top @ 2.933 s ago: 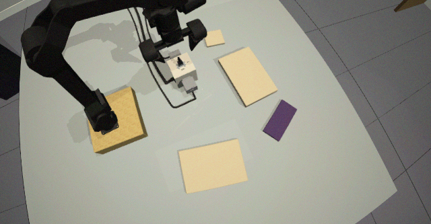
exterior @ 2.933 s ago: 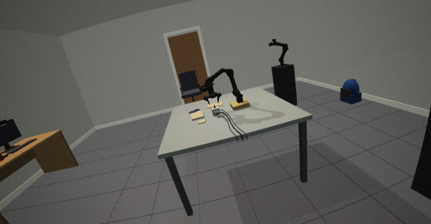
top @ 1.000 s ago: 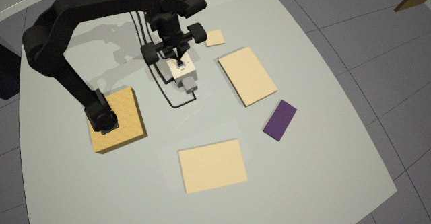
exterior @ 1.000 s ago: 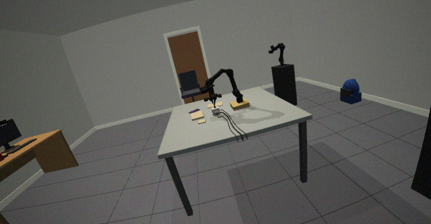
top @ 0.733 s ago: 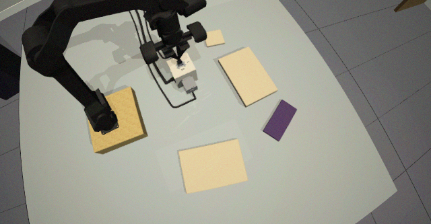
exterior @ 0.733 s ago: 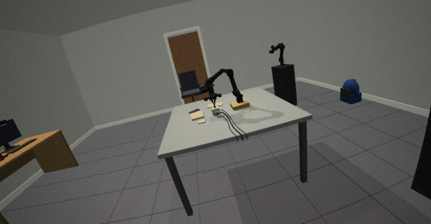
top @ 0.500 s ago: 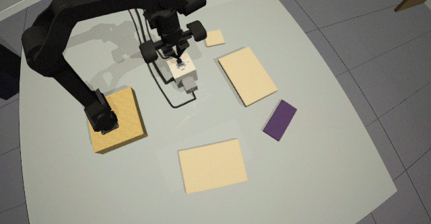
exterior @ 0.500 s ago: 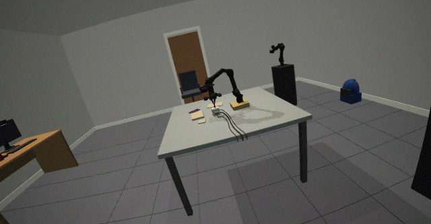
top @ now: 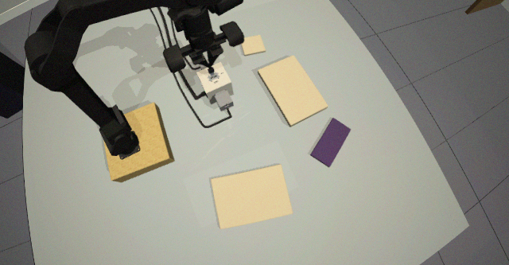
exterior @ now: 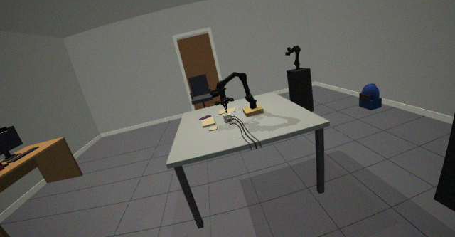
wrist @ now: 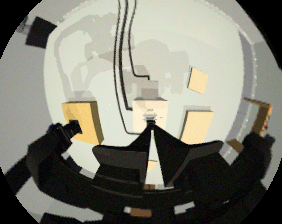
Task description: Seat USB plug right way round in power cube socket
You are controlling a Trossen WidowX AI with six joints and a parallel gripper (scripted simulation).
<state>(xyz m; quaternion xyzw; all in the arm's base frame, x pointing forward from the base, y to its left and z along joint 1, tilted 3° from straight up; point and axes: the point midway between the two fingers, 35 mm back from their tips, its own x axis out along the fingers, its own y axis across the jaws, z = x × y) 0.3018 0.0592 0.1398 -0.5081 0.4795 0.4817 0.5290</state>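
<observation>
Black parallel-jaw gripper [top: 211, 71] of yours pinches the small dark USB plug [top: 211, 74] atop the white power cube [top: 215, 83].

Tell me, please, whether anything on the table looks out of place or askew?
Little stands out. The gripper is shut on the USB plug atop the power cube; its orientation is too small to judge. The purple block and tan boards lie flat at mixed angles.

Room light is dim and even, with no glare. The arm [top: 60, 46] throws soft, doubled grey shadows over the table [top: 358, 201] toward 10 or 11 o'clock. The wrist view is a blurred fisheye circle, black past its rim. Straight lines bow at all edges.
</observation>
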